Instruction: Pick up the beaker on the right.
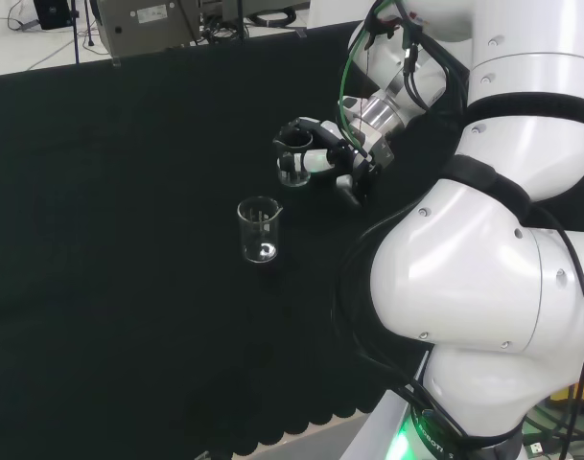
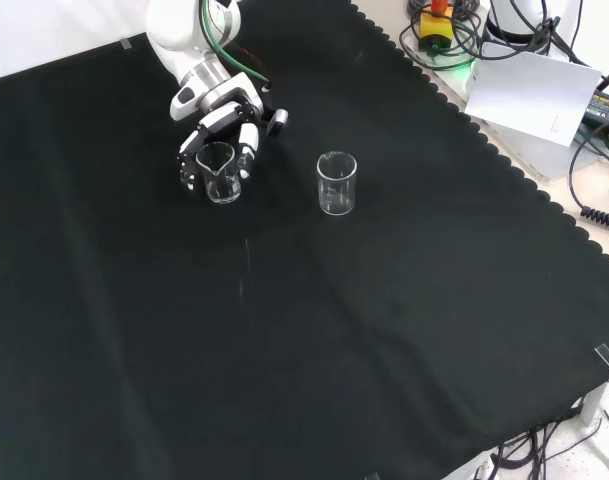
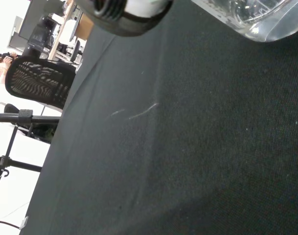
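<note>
- Cloth [image 2: 384,330], black, covers the whole bench; two clear beakers stand on it, well apart from one another.
- Hand [image 2: 224,125] sits at the beaker [image 2: 220,172] on the left in the front view, which is the right-hand, farther one in the head view; its black and white fingers [image 2: 248,140] are curled round the glass.
- Beaker in the hand stands upright, long axis vertical, mouth up, its base apparently on or just above the cloth; I cannot tell which.
- Second beaker [image 2: 336,183] stands free, also upright.
- Judgement: to lift well, keep the fingers wrapped on the wall, rise straight up, hold the axis vertical, and stay clear of the free beaker.
</note>
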